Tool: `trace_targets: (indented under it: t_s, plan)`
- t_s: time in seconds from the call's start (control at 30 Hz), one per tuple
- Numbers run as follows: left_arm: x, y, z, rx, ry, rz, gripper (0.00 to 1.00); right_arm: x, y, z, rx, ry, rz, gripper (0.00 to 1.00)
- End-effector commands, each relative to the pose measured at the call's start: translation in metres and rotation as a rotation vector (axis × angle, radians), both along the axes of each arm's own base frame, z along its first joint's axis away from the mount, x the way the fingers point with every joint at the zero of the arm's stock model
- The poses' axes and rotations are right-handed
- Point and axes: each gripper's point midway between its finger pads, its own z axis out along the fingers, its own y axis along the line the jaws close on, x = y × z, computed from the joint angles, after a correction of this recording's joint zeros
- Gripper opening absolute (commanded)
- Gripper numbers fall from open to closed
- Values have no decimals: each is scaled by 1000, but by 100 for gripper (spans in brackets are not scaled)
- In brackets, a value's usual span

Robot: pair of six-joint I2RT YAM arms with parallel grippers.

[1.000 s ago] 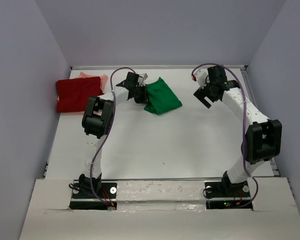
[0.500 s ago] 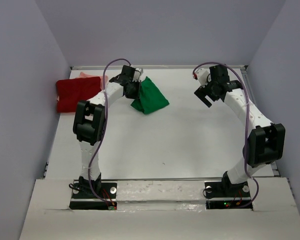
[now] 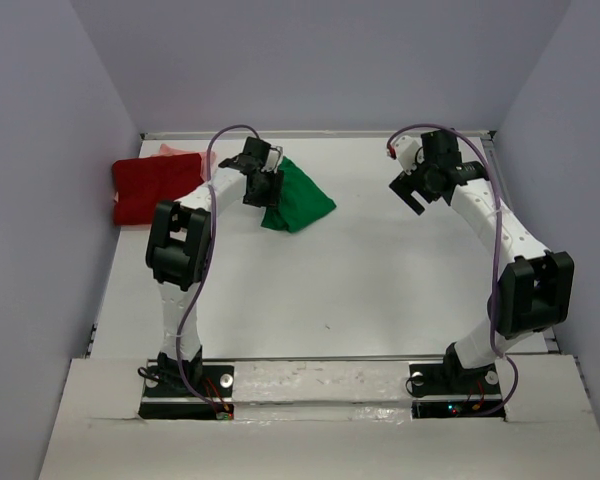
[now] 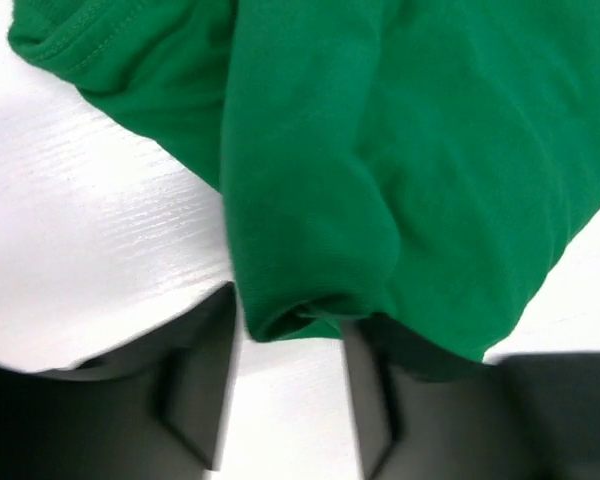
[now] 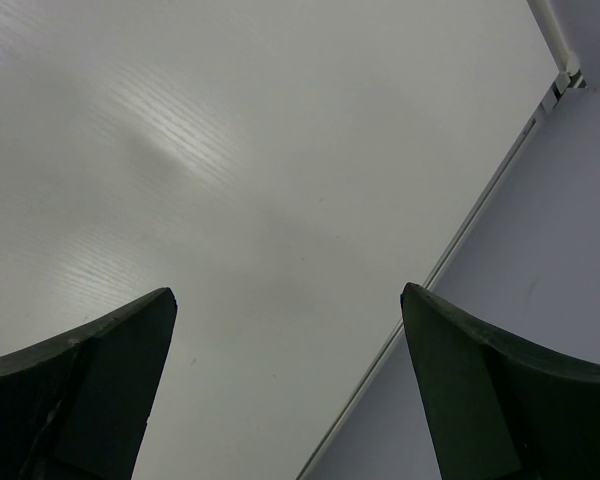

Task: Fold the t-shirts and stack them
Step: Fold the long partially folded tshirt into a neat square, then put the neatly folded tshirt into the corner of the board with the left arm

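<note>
The bright green t-shirt (image 3: 300,200) lies folded in a bundle at the back middle of the table. My left gripper (image 3: 263,188) is at its left edge, open; in the left wrist view a rolled fold of the green t-shirt (image 4: 400,150) sits loosely at the tips of the left gripper (image 4: 290,318), with bare table showing between the fingers. The dark red t-shirt (image 3: 155,188) lies folded at the back left, on top of the pale salmon-pink t-shirt (image 3: 185,153), of which only an edge shows. My right gripper (image 3: 412,195) hangs open and empty at the back right, and in its own view the right gripper (image 5: 285,295) has only table beneath it.
A raised rail (image 3: 320,134) runs along the table's back edge, and the right table edge (image 5: 480,220) runs to the right of the right gripper. Grey walls close in the left, back and right sides.
The left gripper carried the green t-shirt a little leftward toward the red one, then its jaws opened off the cloth. The right arm has barely moved.
</note>
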Motion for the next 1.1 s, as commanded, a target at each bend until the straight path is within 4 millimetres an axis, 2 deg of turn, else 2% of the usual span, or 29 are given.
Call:
trace_targets:
  t_s: [0.0,0.1,0.23,0.27,0.3,0.37,0.4,0.43,0.5,0.53,0.57,0.6,0.63,0.67,0.7,0.73,0.77,0.8,0.83,0.87,0.93,1.03,1.07]
  plan:
    - [7,4,32,-5,-72,28,62,-2,-1,15,20,-41,0,100]
    - [13,3,45,-16,-97,34,73,-1,12,19,79,-40,38,100]
    - [19,11,66,-22,-129,56,75,3,39,14,194,37,107,100]
    - [21,14,73,-26,-145,66,76,5,54,18,205,52,133,100]
    - [22,17,78,-37,-158,74,78,10,64,3,205,98,149,100]
    - [27,31,95,-73,-193,103,81,13,91,-6,240,139,198,100]
    - [28,38,98,-80,-199,117,83,23,110,-8,284,158,238,100]
    - [28,45,105,-88,-214,132,84,27,123,-8,312,167,256,100]
    - [31,72,107,-77,-225,190,85,25,156,-8,370,229,289,100]
    - [30,82,115,-78,-245,208,85,37,179,-2,412,234,330,99]
    - [30,92,117,-70,-254,226,85,36,194,-2,429,254,357,99]
    - [28,114,112,-40,-250,274,85,26,207,-6,436,307,382,96]
    - [26,124,117,-36,-263,292,86,17,235,-12,441,354,443,95]
    - [22,144,111,-25,-249,329,85,11,246,-16,428,371,474,92]
    - [19,143,110,-31,-249,327,86,7,256,-21,415,383,497,90]
    - [16,160,118,-39,-272,357,85,3,264,-26,393,391,516,88]
    - [11,165,110,-40,-267,366,85,-7,278,-35,370,411,550,86]
    - [8,181,108,-42,-265,401,86,-11,282,-39,361,420,561,83]
    - [5,183,114,-52,-284,401,86,-16,287,-41,364,436,576,81]
    - [2,185,108,-52,-287,405,86,-24,291,-43,366,464,589,77]
    - [-2,190,112,-51,-306,417,86,-39,297,-42,396,508,620,74]
    - [-1,193,114,-49,-313,424,86,-63,296,-54,369,584,658,71]
    - [-1,193,114,-48,-309,424,86,-65,294,-58,357,593,661,71]
